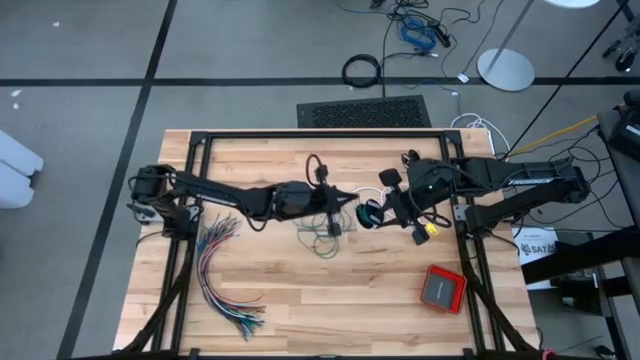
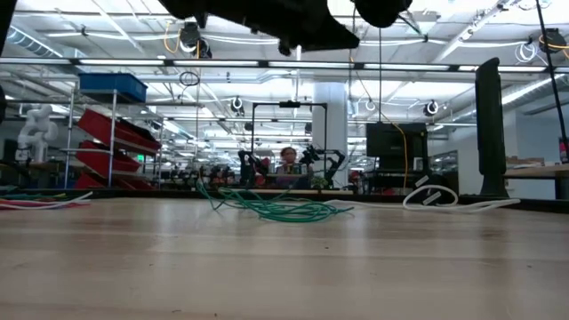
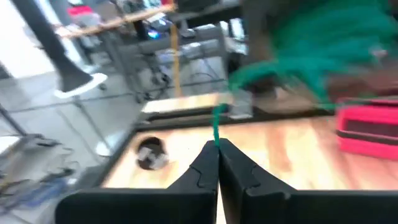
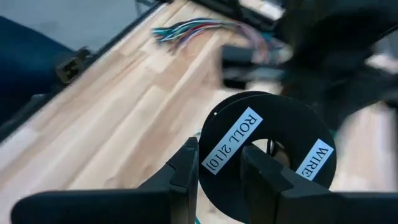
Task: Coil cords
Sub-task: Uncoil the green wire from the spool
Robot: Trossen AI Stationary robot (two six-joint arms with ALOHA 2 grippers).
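Left end effector (image 3: 217, 163) is clamped on the teal cord (image 3: 216, 127) to feed it, while right end effector (image 4: 219, 163) grips the spool (image 4: 268, 158) rim, steadying it above the counter (image 1: 300, 300) for winding.

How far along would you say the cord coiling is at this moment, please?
Early stage. Done: nothing looks fully coiled; the teal-green cord lies in a loose tangle on the table. In hand: the left gripper is shut on that cord, while the right gripper holds a black spool. Left: winding the loose cord.

Teal-green cord (image 2: 280, 210); blk spool (image 4: 267, 163), wht labels.
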